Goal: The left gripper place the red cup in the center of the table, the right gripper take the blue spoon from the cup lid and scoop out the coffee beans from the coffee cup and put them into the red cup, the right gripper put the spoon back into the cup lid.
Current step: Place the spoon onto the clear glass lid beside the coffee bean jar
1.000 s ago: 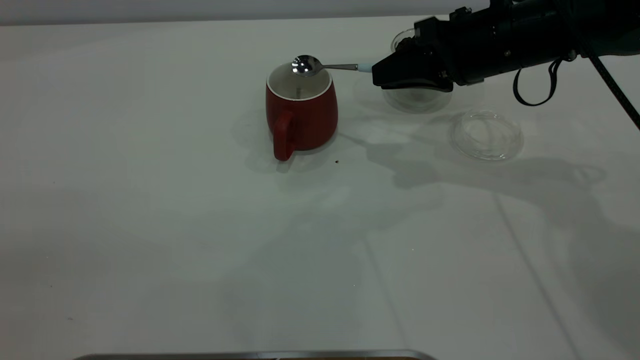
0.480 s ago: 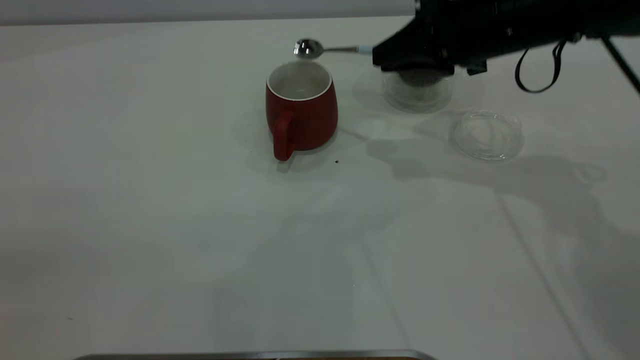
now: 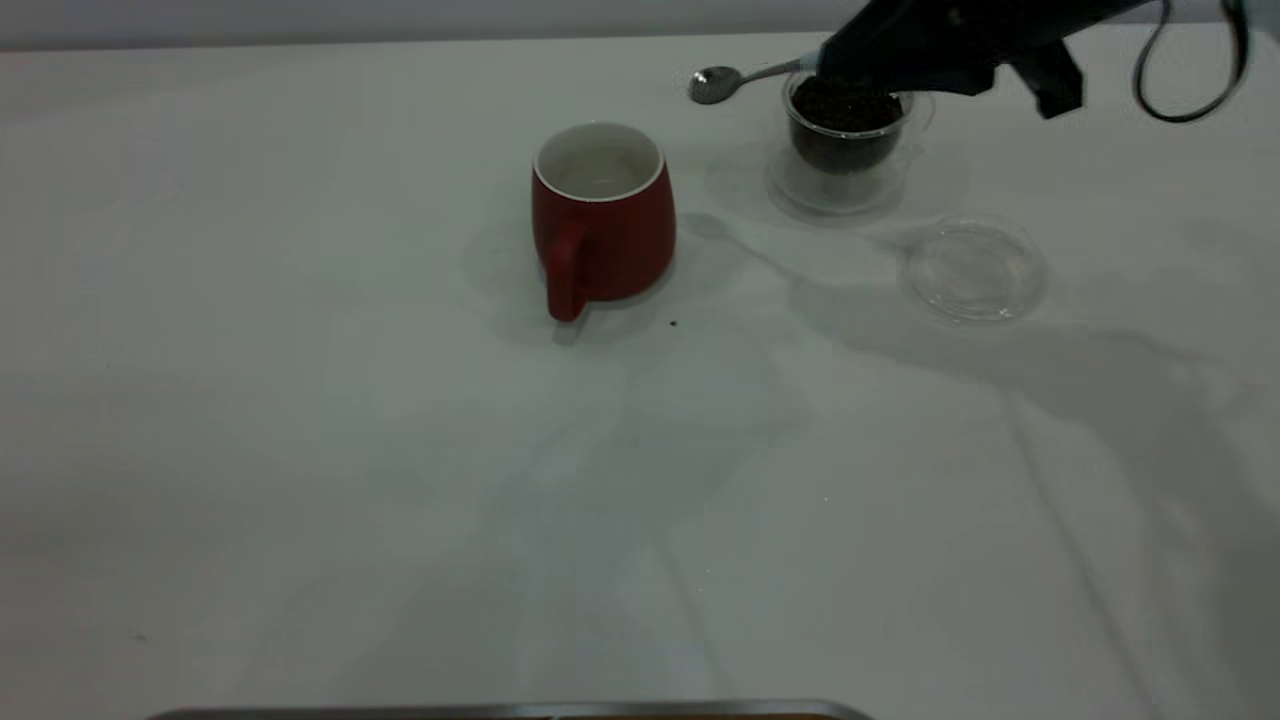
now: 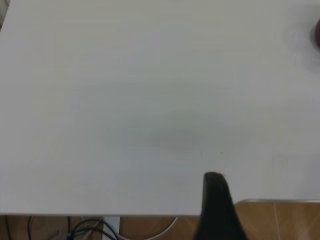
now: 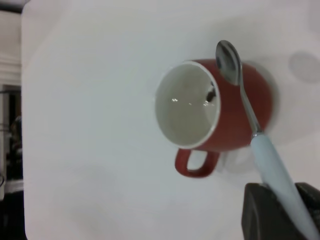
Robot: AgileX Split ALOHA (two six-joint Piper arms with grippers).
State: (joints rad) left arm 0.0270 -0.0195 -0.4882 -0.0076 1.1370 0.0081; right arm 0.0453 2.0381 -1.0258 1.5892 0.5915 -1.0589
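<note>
Spoon-holding right end effector [image 3: 850, 62] hovers above the coffee cup [image 3: 845, 130], gripping the blue spoon [image 3: 735, 80]; the red cup [image 3: 603, 215] stands apart on the surface [image 3: 400, 450].

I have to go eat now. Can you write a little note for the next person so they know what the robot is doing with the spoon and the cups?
Right gripper: shut on the blue spoon, held in the air above the coffee cup; the spoon bowl looks empty.
Left gripper: only a dark finger shows, at the near table edge, idle.
Red cup: upright mid-table, a few coffee beans inside.
Coffee cup: still well filled with beans.
Cup lid: empty, just right of the coffee cup and nearer the camera.
One stray bean lies by the red cup.
Done: spoon picked up, beans tipped into the red cup.
Left: more scooping if wanted, then spoon back on the lid.
</note>
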